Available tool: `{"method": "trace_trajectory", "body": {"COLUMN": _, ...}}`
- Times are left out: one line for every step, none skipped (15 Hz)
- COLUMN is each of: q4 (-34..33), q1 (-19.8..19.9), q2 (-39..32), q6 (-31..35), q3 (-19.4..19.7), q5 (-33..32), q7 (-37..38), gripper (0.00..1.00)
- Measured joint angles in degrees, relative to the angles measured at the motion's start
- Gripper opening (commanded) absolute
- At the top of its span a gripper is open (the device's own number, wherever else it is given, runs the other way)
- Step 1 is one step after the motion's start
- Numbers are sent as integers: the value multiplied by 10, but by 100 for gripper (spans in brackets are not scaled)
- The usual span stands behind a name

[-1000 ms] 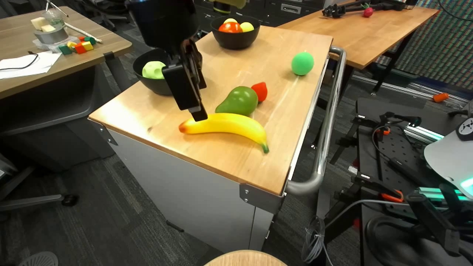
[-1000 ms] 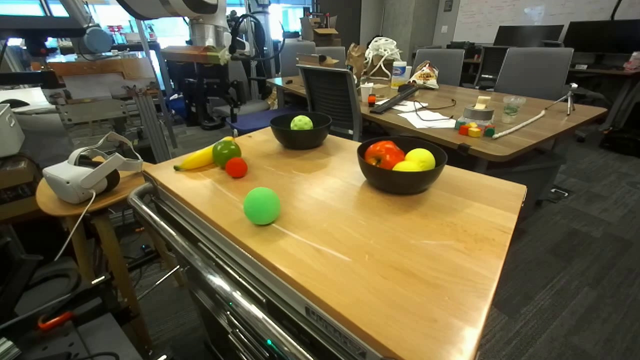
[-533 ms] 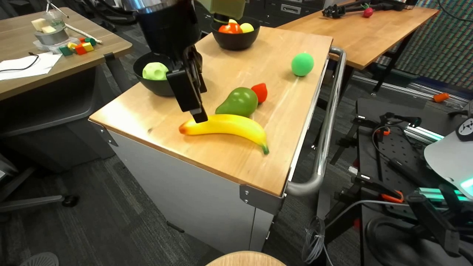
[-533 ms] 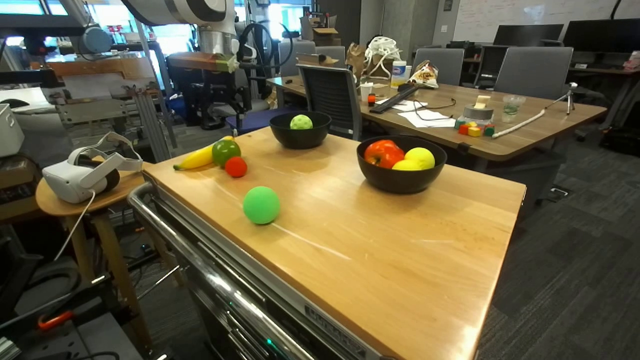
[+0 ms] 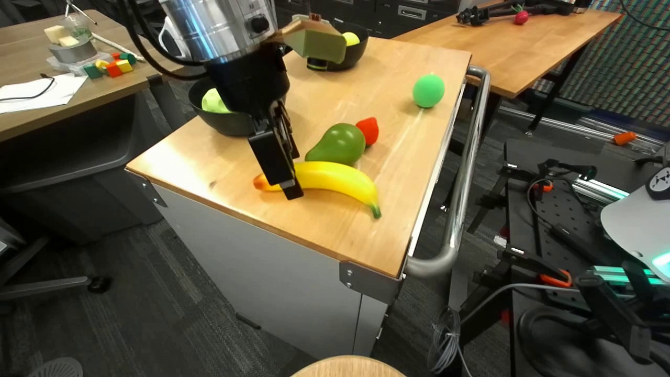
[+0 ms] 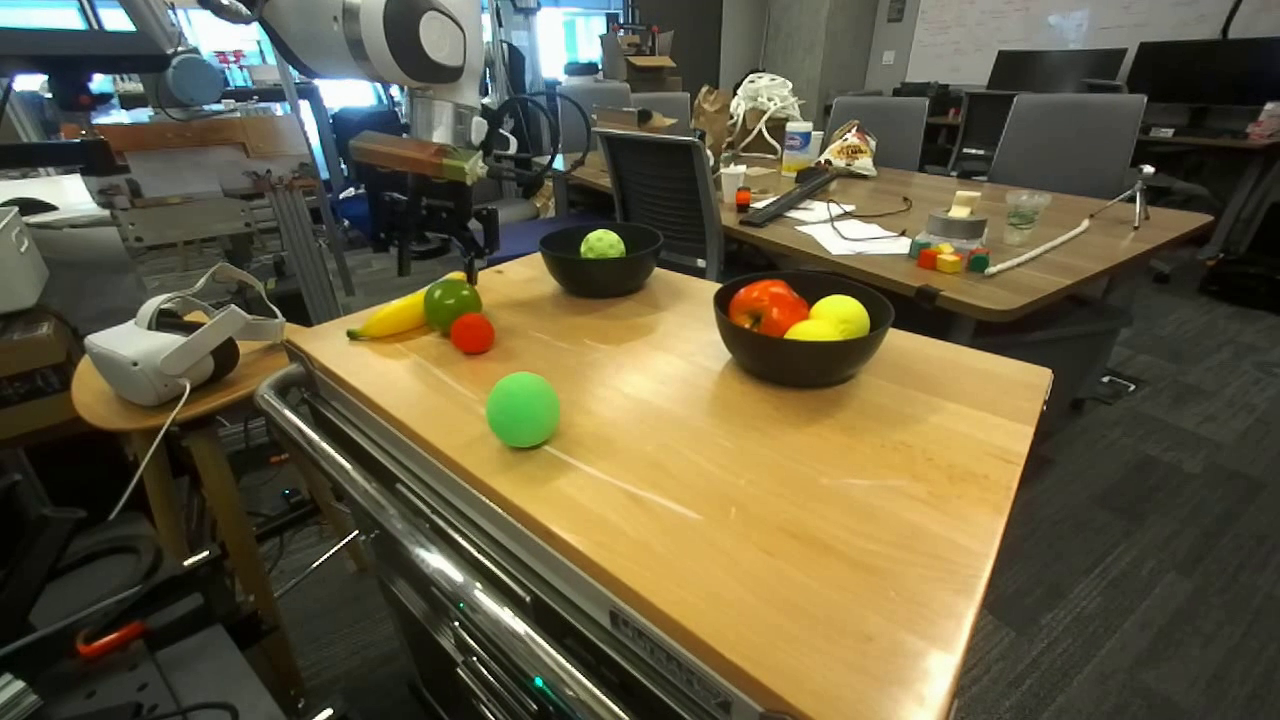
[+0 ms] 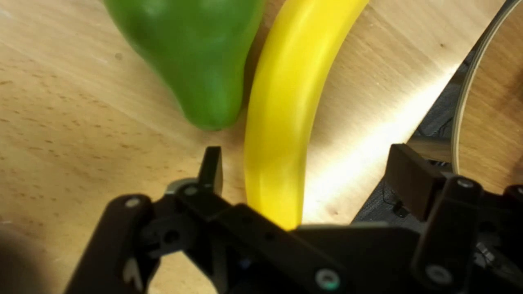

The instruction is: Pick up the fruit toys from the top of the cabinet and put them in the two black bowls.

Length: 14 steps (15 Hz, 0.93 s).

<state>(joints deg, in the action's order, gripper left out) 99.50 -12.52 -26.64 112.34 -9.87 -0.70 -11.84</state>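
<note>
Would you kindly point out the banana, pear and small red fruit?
Banana [image 7: 282, 114]: wrist view, middle of its length.
Pear [image 5: 340, 144]: in an exterior view, rounded body.
Small red fruit [image 6: 472, 333]: in an exterior view, centre.

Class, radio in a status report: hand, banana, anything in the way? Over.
Hand open above banana, nothing gripped. Banana lying on cabinet top. Green pear close alongside, may crowd the grasp.

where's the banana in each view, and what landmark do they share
In an exterior view: banana near the centre, just below the green pear.
In an exterior view: banana left of centre, partly behind the green pear.
Wrist view: banana running down from the top edge, right of the green pear.
Shared landmark: the green pear, in all three views.
</note>
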Motion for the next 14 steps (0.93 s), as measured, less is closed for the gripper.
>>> {"method": "trace_trajectory", "body": {"q4": -1, "q1": 0, "q2": -6, "q6": 0, "q3": -1, "q5": 3, "q7": -3, "gripper": 75}}
{"method": "trace_trajectory", "body": {"q4": -1, "q1": 0, "q2": -11, "q6": 0, "q3": -3, "q5": 4, "q7": -6, "gripper": 66}}
{"method": "trace_trajectory", "body": {"q4": -2, "q1": 0, "q2": -16, "q6": 0, "q3": -4, "q5": 5, "q7": -7, "gripper": 58}}
{"method": "trace_trajectory", "body": {"q4": -2, "q1": 0, "q2": -21, "q6": 0, "q3": -5, "q5": 6, "q7": -8, "gripper": 49}}
{"method": "trace_trajectory", "body": {"q4": -5, "q1": 1, "q2": -23, "q6": 0, "q3": -5, "q5": 6, "q7": -9, "gripper": 43}}
{"method": "trace_trajectory", "body": {"q4": -8, "q1": 2, "q2": -24, "q6": -1, "q3": -5, "q5": 6, "q7": -11, "gripper": 34}}
{"method": "trace_trajectory", "body": {"q4": -10, "q1": 3, "q2": -25, "q6": -2, "q3": -5, "q5": 6, "q7": -12, "gripper": 27}}
{"method": "trace_trajectory", "body": {"q4": -14, "q1": 3, "q2": -25, "q6": -2, "q3": -5, "q5": 6, "q7": -13, "gripper": 20}}
{"method": "trace_trajectory", "body": {"q4": -17, "q1": 3, "q2": -26, "q6": -4, "q3": -5, "q5": 6, "q7": -14, "gripper": 15}}
{"method": "trace_trajectory", "body": {"q4": -21, "q1": 3, "q2": -26, "q6": -4, "q3": -6, "q5": 5, "q7": -14, "gripper": 19}}
{"method": "trace_trajectory", "body": {"q4": -27, "q1": 2, "q2": -26, "q6": -4, "q3": -6, "q5": 4, "q7": -14, "gripper": 19}}
{"method": "trace_trajectory", "body": {"q4": -35, "q1": 2, "q2": -26, "q6": -5, "q3": -6, "q5": 3, "q7": -15, "gripper": 19}}
{"method": "trace_trajectory", "body": {"q4": -46, "q1": 3, "q2": -26, "q6": -7, "q3": -6, "q5": 2, "q7": -18, "gripper": 19}}
{"method": "trace_trajectory", "body": {"q4": -60, "q1": 3, "q2": -25, "q6": -10, "q3": -6, "q5": -4, "q7": -23, "gripper": 19}}
